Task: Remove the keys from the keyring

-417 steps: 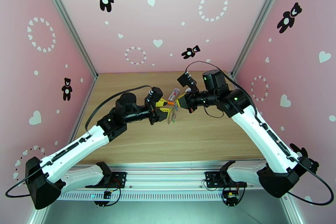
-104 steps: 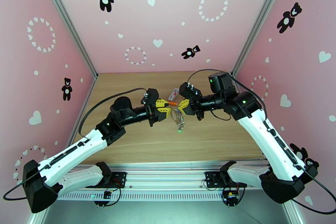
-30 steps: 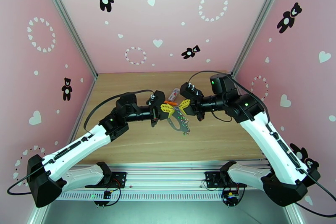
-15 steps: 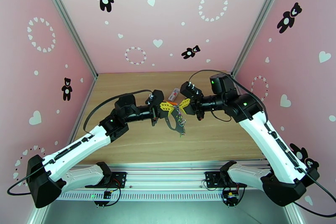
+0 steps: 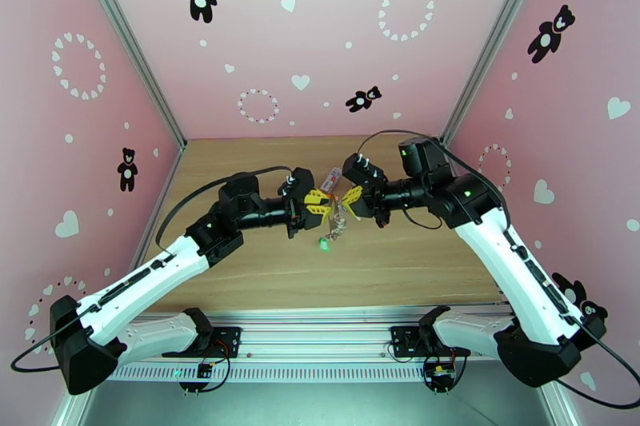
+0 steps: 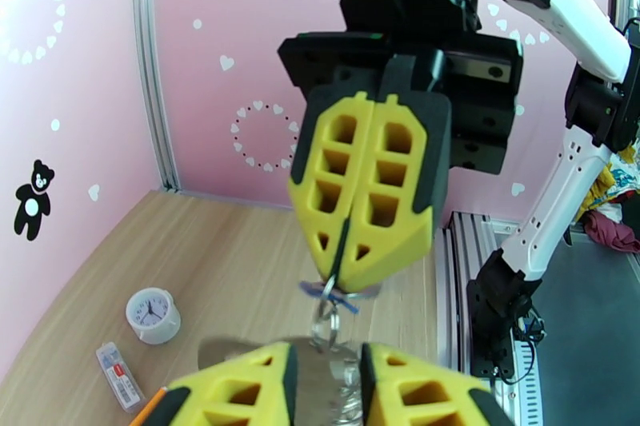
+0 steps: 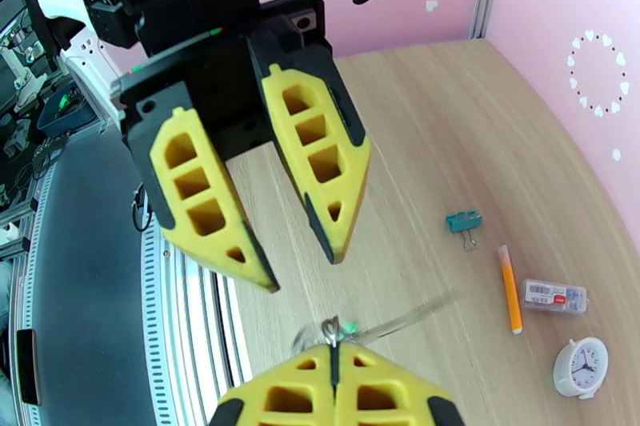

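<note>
Over mid-table, off the wood: keyring (image 5: 337, 221) is hanging in the air between the two claws, with the green key (image 5: 324, 244) dangling at its low end.
right gripper (image 5: 344, 204): fingers are pressing fully together on the top of the keyring and carrying the whole bunch.
left gripper (image 5: 323, 205): jaws are standing partly apart and gripping nothing. From its own wrist camera the rings are hanging down into the gap between its pads (image 6: 240, 388).
blue key: a thin blue sliver (image 6: 346, 301) is peeking out at the right claw's pinch. It's too blurred to call.
handling: I'm reading it as a light, limp loop with hard little metal rings. It's likely swinging freely and sliding on foam pads. Nothing looks fragile.
where to grab: I'm thinking the plastic key head, flat across the pads, as the broadest face. Bare wire rings are likely slipping out.
risk: the bunch twisting under a pull, or the ring needing prising open rather than a straight tug.
clutter: clock (image 7: 578, 368), orange pen (image 7: 510, 288) and binder clip (image 7: 464, 221) are lying on the table (image 5: 384, 260), well apart from the bunch.
</note>
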Robot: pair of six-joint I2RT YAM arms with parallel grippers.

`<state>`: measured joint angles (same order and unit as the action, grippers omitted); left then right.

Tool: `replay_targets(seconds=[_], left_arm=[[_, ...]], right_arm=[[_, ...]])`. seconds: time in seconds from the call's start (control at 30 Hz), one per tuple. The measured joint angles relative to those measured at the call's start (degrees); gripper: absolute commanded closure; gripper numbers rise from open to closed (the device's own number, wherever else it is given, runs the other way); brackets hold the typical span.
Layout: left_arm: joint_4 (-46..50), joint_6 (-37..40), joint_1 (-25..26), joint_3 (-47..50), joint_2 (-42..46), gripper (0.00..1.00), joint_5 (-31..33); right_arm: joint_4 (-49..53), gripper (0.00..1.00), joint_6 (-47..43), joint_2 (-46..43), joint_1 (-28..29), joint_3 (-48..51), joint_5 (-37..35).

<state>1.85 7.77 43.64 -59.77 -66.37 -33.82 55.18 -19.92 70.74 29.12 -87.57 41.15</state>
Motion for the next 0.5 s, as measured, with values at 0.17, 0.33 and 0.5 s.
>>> replay_targets(seconds=[0.17,0.33,0.5], left_arm=[[4.02,1.03,0.0,-1.07,-0.74,0.65,-0.39],[6.38,1.25,0.0,-2.97,-3.15,0.65,-0.94],[5.53,0.07,0.0,-3.1,-4.37,0.65,-2.05]], right_arm=[[0.83,1.0,-0.72,0.24,0.0,-0.17,-0.26],[0.94,1.0,-1.11,0.35,0.0,-0.48,-0.39],[0.9,1.0,-1.03,0.94,0.0,-0.59,-0.39]])
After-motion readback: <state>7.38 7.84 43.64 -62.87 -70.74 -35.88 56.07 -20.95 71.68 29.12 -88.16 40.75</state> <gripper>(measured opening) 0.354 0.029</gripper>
